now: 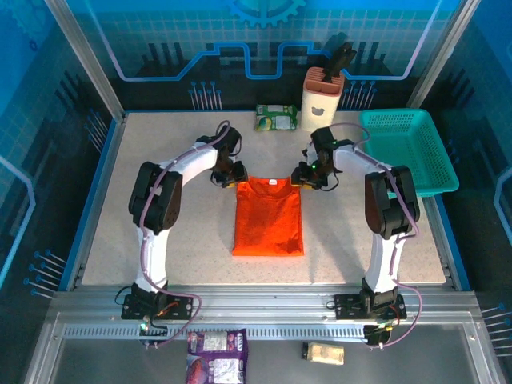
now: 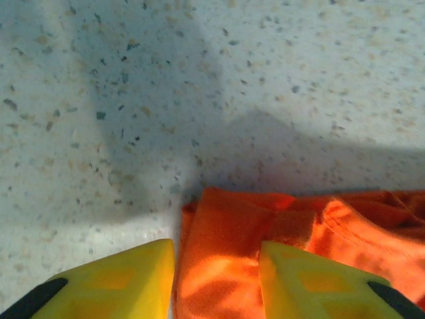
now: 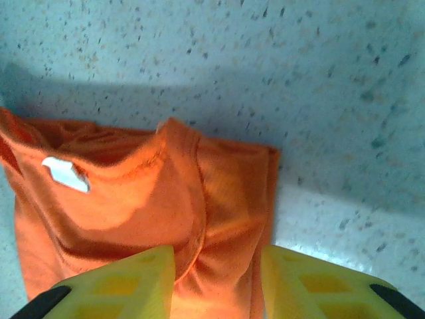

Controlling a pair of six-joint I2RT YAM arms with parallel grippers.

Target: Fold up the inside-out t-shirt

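Speckled table [image 1: 344, 248] carries orange t-shirt [image 1: 269, 220], teal basket [image 1: 408, 152], green packet [image 1: 276, 118], beige holder [image 1: 322, 92]

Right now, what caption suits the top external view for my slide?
Left gripper and right gripper at the far corners of a bright orange thin-cloth t-shirt on a speckled table.

Orange t-shirt [image 1: 268, 216] w/ white tag [image 3: 65, 173]; speckled grey table [image 1: 177, 235]; teal basket [image 1: 404, 148].

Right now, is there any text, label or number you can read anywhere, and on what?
No text is legible.
Green packet: print too small.
Purple packet: print blurred.
Tan packet: too small.
White tag in the t-shirt collar: nothing legible.
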